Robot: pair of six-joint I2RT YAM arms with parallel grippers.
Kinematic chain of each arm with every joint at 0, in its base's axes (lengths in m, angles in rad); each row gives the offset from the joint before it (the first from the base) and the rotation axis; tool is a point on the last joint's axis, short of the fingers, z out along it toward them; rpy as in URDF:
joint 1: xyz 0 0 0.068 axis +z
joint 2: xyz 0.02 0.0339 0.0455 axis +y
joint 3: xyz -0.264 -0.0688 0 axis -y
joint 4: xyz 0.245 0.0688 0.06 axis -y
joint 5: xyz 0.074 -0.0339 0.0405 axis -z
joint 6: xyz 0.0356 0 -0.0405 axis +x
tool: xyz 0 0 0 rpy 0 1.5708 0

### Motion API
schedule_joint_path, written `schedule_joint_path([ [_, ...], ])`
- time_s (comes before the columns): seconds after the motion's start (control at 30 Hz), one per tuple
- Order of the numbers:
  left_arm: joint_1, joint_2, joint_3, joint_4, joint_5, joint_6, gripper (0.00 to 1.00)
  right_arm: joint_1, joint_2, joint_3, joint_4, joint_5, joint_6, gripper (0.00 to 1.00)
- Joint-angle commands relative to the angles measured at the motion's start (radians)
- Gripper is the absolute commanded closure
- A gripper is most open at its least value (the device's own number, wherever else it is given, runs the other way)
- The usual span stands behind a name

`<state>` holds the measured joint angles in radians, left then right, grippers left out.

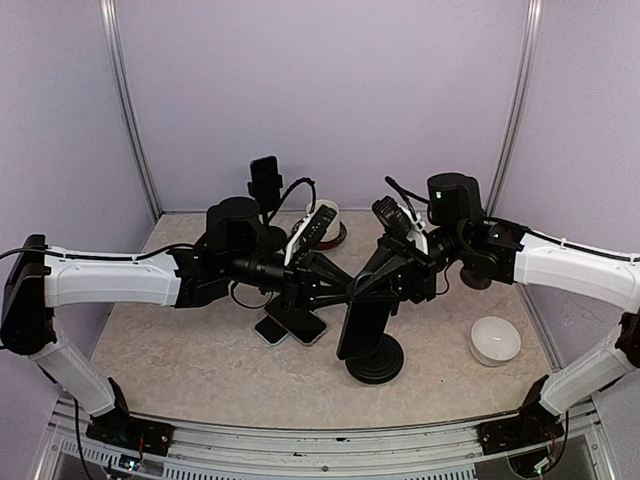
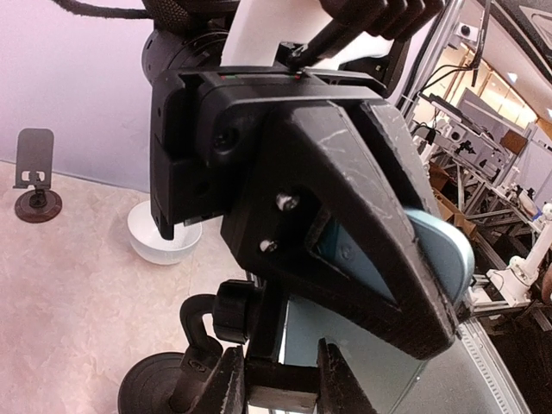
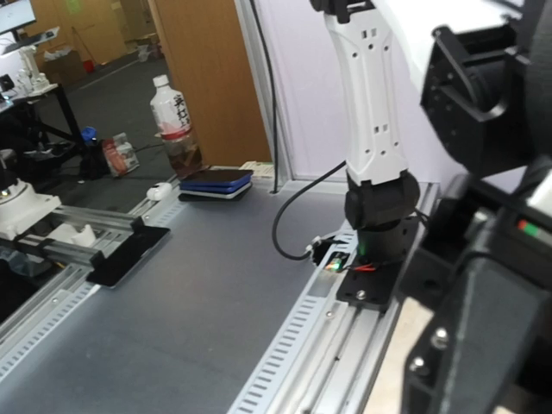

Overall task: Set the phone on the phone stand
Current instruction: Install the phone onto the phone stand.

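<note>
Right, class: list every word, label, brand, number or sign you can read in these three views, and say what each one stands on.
No text can be read in any of the three views.
Bottle, right wrist view: its label carries red and dark marks, too small and blurred to read.

phone (image 2: 444, 246): light blue, tilted, aloft | phone stand (image 1: 372, 345): black, upright, mid-table
</note>
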<state>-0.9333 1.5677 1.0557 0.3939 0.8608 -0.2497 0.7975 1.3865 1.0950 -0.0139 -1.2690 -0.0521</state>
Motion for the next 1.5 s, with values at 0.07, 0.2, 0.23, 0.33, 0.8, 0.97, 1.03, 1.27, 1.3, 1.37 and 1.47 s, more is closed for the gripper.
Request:
schedule_joint_path([
  [0.07, -0.015, -0.06, 0.051, 0.019, -0.001, 0.043, 1.0, -0.034, -0.063, -0.023, -0.04, 0.017, -0.016, 1.0],
  [0.2, -0.017, -0.061, 0.06, -0.012, -0.022, 0.054, 1.0, -0.055, -0.079, -0.037, -0.058, 0.036, -0.018, 1.0],
  [0.23, -0.018, -0.061, 0.061, -0.017, -0.027, 0.056, 1.0, -0.06, -0.081, -0.038, -0.064, 0.037, -0.02, 1.0],
  [0.33, -0.019, -0.069, 0.058, -0.017, -0.04, 0.056, 1.0, -0.068, -0.087, -0.05, -0.082, 0.049, -0.026, 1.0],
  [0.8, -0.025, -0.122, 0.042, -0.009, -0.06, 0.054, 1.0, -0.117, -0.089, -0.104, -0.086, 0.147, -0.008, 1.0],
  [0.97, -0.025, -0.144, 0.033, -0.013, -0.077, 0.054, 1.0, -0.131, -0.081, -0.101, -0.11, 0.183, -0.013, 1.0],
  [1.03, -0.025, -0.148, 0.03, -0.013, -0.078, 0.055, 1.0, -0.134, -0.08, -0.101, -0.113, 0.191, -0.014, 1.0],
  [1.27, -0.025, -0.167, 0.019, -0.014, -0.088, 0.056, 1.0, -0.151, -0.076, -0.106, -0.121, 0.204, -0.017, 1.0],
  [1.3, -0.025, -0.169, 0.019, -0.015, -0.089, 0.056, 1.0, -0.154, -0.076, -0.108, -0.121, 0.203, -0.016, 1.0],
  [1.37, -0.025, -0.169, 0.019, -0.017, -0.089, 0.056, 1.0, -0.16, -0.077, -0.11, -0.126, 0.211, -0.019, 1.0],
  [1.47, -0.025, -0.171, 0.022, -0.024, -0.094, 0.058, 1.0, -0.169, -0.076, -0.109, -0.144, 0.216, -0.031, 1.0],
])
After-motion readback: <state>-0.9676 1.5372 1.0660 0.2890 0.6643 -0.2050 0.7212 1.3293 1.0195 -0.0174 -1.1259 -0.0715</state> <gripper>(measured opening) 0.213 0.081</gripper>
